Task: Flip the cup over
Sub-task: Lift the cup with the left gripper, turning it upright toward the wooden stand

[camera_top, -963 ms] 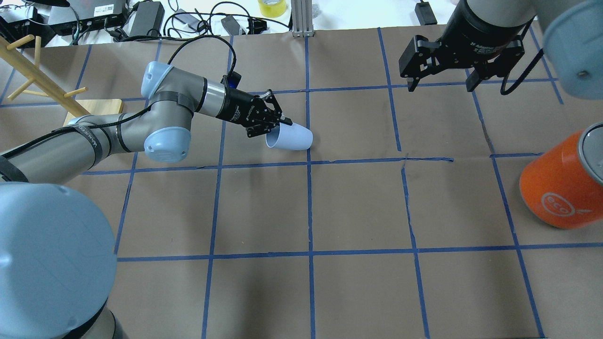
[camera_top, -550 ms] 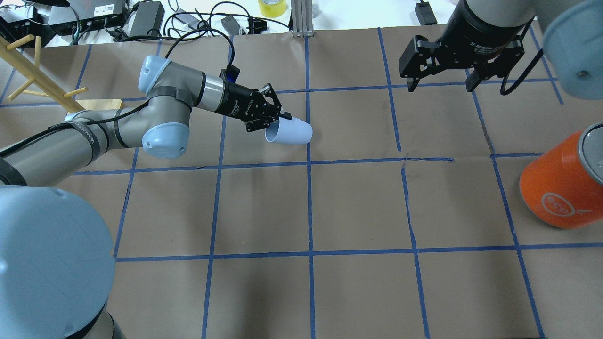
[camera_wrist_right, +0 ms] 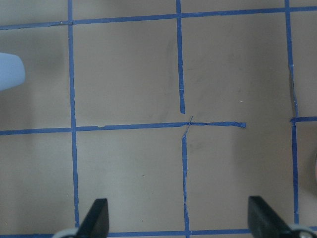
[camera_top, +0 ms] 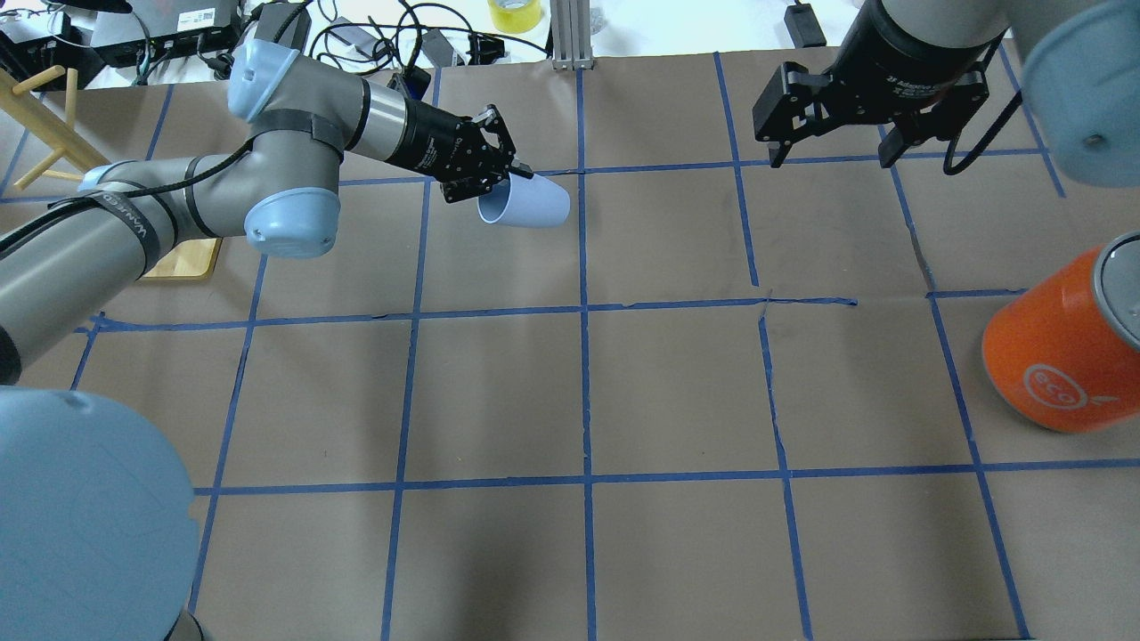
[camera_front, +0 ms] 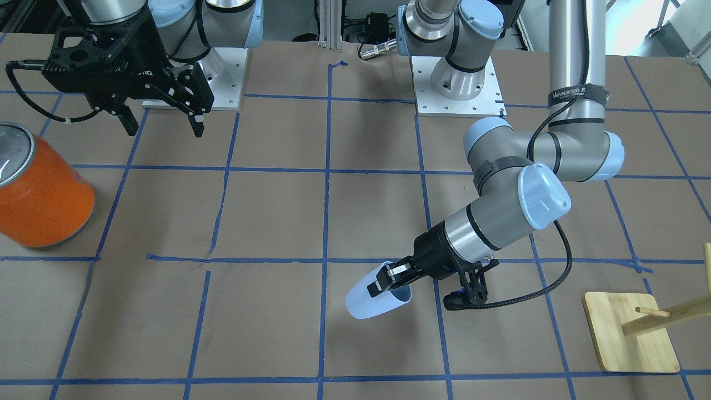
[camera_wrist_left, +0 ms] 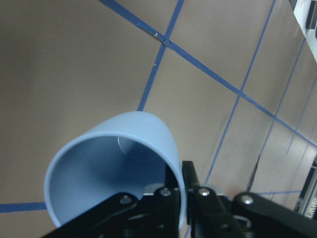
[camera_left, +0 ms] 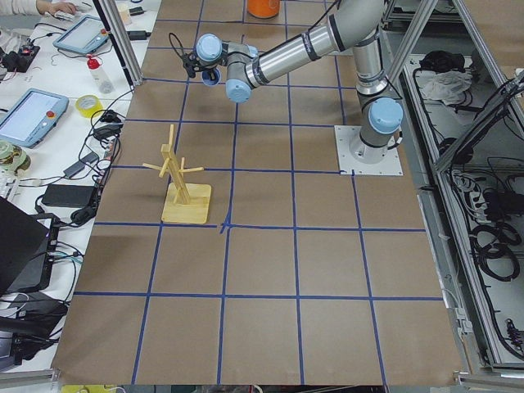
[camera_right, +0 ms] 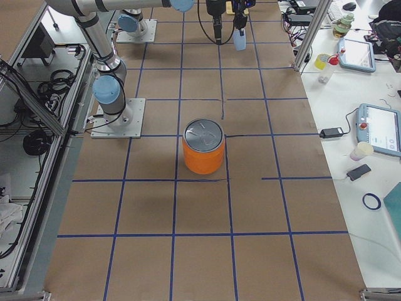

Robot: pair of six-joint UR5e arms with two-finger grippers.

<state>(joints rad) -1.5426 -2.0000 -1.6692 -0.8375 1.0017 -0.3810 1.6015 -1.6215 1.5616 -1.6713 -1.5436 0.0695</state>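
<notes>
The pale lavender-blue cup (camera_top: 527,206) hangs tilted on its side above the table, rim toward my left arm and base pointing right. My left gripper (camera_top: 508,181) is shut on the cup's rim, one finger inside and one outside the wall, as the left wrist view shows (camera_wrist_left: 183,196). The cup also shows in the front-facing view (camera_front: 373,298) with the left gripper (camera_front: 389,278), and in the left wrist view (camera_wrist_left: 114,173). My right gripper (camera_top: 833,151) is open and empty, high above the far right of the table; its fingertips (camera_wrist_right: 96,218) show wide apart in the right wrist view.
A big orange can with a silver top (camera_top: 1064,343) stands at the right edge. A wooden mug tree on a square base (camera_front: 630,339) stands at the far left of the table. Cables and power bricks (camera_top: 294,36) lie beyond the table's far edge.
My left gripper has lifted the cup and carried it up and away, toward the far side and a little left. The right arm has not moved.
</notes>
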